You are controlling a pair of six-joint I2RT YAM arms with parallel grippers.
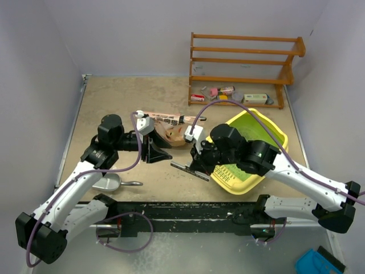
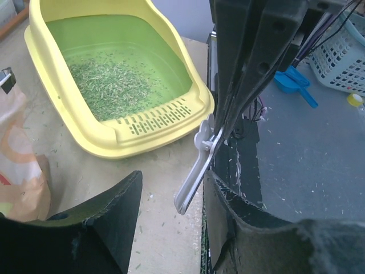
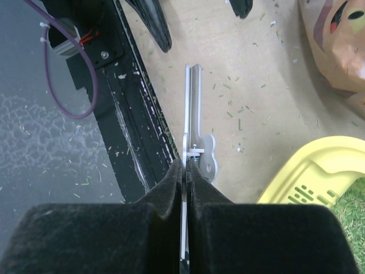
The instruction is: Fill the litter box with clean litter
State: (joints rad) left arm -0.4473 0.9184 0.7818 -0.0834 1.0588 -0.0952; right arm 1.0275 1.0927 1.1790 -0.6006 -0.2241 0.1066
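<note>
The yellow litter box [image 1: 274, 128] with a green floor stands right of centre; the left wrist view shows its slotted rim [image 2: 142, 137]. A thin scatter of pale green litter [image 2: 111, 85] lies on its floor. My right gripper [image 1: 199, 162] is shut on a long silver metal clip [image 1: 190, 171], held edge-on between its pads [image 3: 186, 168] just left of the box. My left gripper [image 1: 159, 151] is open [image 2: 172, 177]. The clip's free end [image 2: 197, 171] hangs just outside its fingertips, close to the right one, not clamped.
A tan printed bag [image 1: 168, 128] lies on its side behind both grippers. A silver scoop [image 1: 111, 182] lies by the left arm. A wooden rack [image 1: 245, 63] stands at the back right. A black rail [image 1: 188, 214] runs along the table's front edge.
</note>
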